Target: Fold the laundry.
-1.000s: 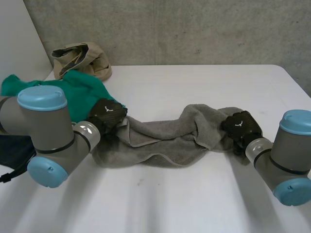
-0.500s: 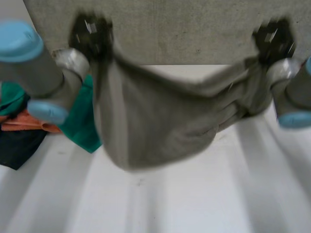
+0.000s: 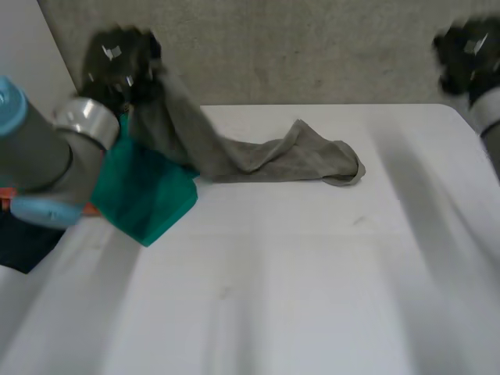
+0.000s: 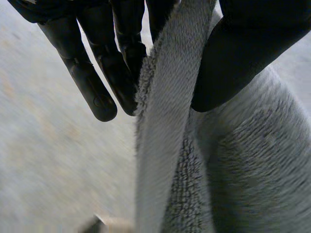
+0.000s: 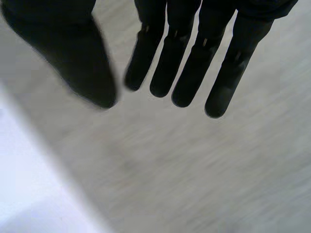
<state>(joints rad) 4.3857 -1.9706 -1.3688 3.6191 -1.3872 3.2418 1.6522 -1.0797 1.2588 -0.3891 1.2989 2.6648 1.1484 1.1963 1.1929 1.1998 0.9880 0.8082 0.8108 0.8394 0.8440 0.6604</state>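
The left hand is located in the upper left of the head view, raised above the white table in front of the grey wall. It holds one end of the grey towel. In the left wrist view, the towel's edge passes between the thumb and the fingers, which pinch it, and the rest of the cloth hangs below the palm. From the hand, the towel slopes down to the right, reaches the table surface and lies as a bunched, elongated strip across the upper centre of the frame. Its free end rests right of centre. The right hand is located in the upper right of the head view, raised and well apart from the towel. In the right wrist view, its fingers are straight and slightly spread, the thumb stands apart from them, and nothing is held. A green cloth lies on the table at the left, below the hanging part of the towel and beside the left arm. A dark cloth lies at the left edge of the frame, with a sliver of orange cloth above it.
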